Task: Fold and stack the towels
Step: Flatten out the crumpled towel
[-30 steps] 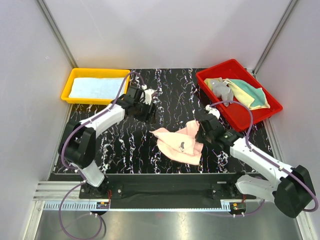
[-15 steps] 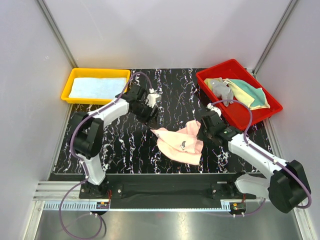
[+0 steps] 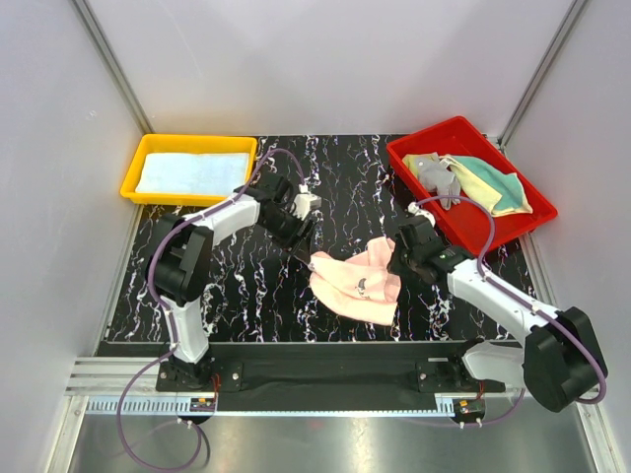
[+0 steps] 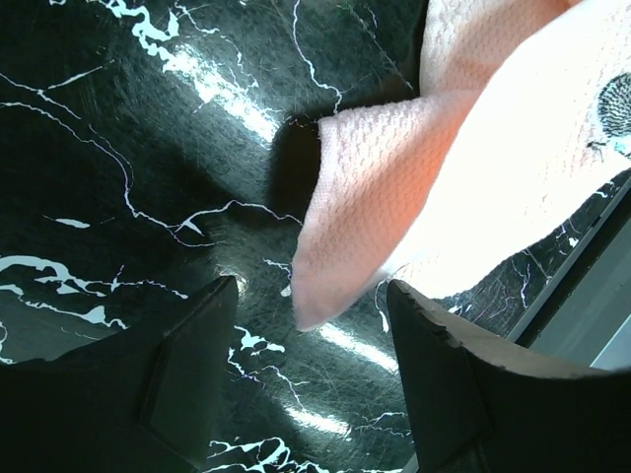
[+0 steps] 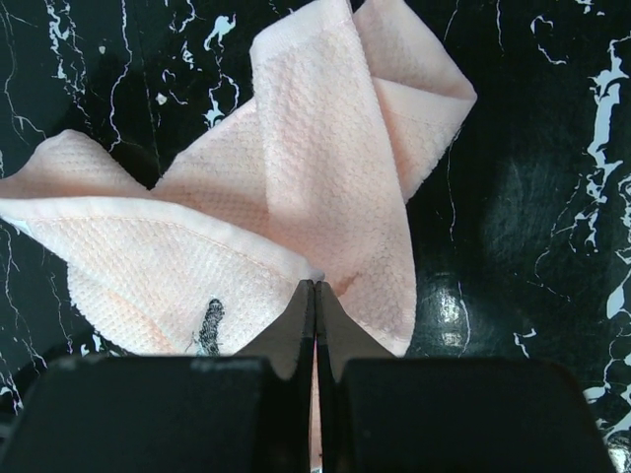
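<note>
The pink towel lies in the middle of the table, between the two arms. It is soft and bumpy, like a waffle, with a thin sewn edge. It is not flat: it is crumpled, and its corners stick out in floppy points. A small dark mark sits on the part nearest the arms.

The right gripper is closed tight, and its two black fingers pinch the edge of the pink towel on its right side. The left gripper is open. One pointy corner of the pink towel reaches into the gap between its two dark fingers. I cannot tell if they touch the cloth.

The table is black and shiny, with thin white lines like marble.

There are two trays at the far side, both plastic boxes with low walls. The yellow tray is on the left. In it lies one light blue towel, flat and neat. The red tray is on the right. In it lie three towels in a loose heap: a grey towel, a yellow towel and a teal-green towel.

That makes five towels, two trays and two arms.
</note>
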You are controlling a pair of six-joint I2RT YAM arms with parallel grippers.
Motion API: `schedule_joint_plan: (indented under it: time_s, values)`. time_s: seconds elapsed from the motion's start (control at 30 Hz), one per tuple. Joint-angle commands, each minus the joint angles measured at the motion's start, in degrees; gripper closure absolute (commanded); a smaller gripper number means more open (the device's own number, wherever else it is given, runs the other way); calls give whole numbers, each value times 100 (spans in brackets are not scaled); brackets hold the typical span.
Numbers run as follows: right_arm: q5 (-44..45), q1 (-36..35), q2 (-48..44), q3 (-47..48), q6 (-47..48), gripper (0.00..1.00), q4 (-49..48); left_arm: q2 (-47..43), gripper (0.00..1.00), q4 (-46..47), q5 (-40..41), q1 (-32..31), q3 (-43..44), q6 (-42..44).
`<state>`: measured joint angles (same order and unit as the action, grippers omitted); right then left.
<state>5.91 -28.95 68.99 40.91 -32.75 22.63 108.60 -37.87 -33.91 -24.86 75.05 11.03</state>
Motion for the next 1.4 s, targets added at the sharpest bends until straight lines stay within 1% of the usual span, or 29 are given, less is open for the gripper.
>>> schedule_joint_plan:
  time_s: [0.0,0.07,0.13,0.2,0.23,0.3,0.33,0.43,0.47,0.5,0.57,0.6,0.63,0.67,0.7,0.8,0.9,0.93,0.97,1.1,1.17,1.2,1.27,1.3,1.37]
  values:
    - [-143,56,9,5,120,100,-286,82,36,34,-247,-45,159,145]
    - [-143,47,-26,5,129,100,-286,144,39,-36,-291,-63,212,163]
    - [-143,56,-35,14,120,100,-277,171,47,-54,-265,-89,195,163]
    - [-143,56,-26,23,120,100,-277,162,62,-98,-213,-115,212,154]
    - [-99,73,-17,23,94,100,-329,162,81,-133,-186,-124,238,145]
    - [-160,74,-26,66,85,100,-417,118,96,-238,-38,-115,370,-3]
    - [-221,91,-35,128,102,100,-461,57,100,-239,50,-115,414,-74]
    - [-319,91,-17,671,286,100,-331,-355,100,-186,463,-115,659,-416]
    - [-284,91,0,1091,357,100,-251,-496,100,-203,595,-115,756,-495]
    - [-266,91,0,1313,453,100,-181,-750,100,-247,1014,-115,905,-662]
    - [-214,91,-35,1752,804,100,-75,-971,100,-474,1376,-115,1502,-812]
    - [-213,91,-52,2198,919,100,-40,-1163,100,-546,1779,-115,1713,-978]
    - [-231,91,-70,2429,1172,100,39,-1252,100,-738,1939,-115,2185,-1049]
    - [-213,91,-105,2666,1279,100,92,-1340,100,-853,2054,-115,2433,-1085]
    - [-248,100,-131,3095,1463,100,136,-1515,100,-950,2247,-115,2653,-1277]
    - [-467,91,-394,3703,1763,100,233,-1858,100,-1398,2450,-133,3532,-1489]
    - [-968,91,-912,3881,2149,100,198,-2165,100,-1908,2573,-308,4121,-1498]
    - [-1161,100,-1088,3838,2246,100,58,-2272,100,-1987,2643,-387,4167,-1498]
    - [-1258,91,-1464,3724,2299,100,22,-2395,100,-2057,2670,-457,4167,-1507]
    - [-1881,91,-2398,3451,2615,100,-171,-3158,100,-1988,2688,-1036,3948,-1787]
    - [-2041,91,-2705,3695,2739,100,38,-3353,100,-1970,2740,-1248,3886,-1919]
    - [-2146,91,-2768,3827,2817,100,161,-3510,100,-1979,2819,-1467,3903,-2059]
    - [-2217,91,-2873,4160,2845,100,461,-3634,100,-1970,2829,-1687,3965,-2166]
    - [-2304,91,-2900,4232,2845,100,514,-3713,100,-1953,2820,-1880,3974,-2253]
    - [-2358,91,-2996,4250,2757,100,479,-3705,100,-2005,2855,-2066,4113,-2333]
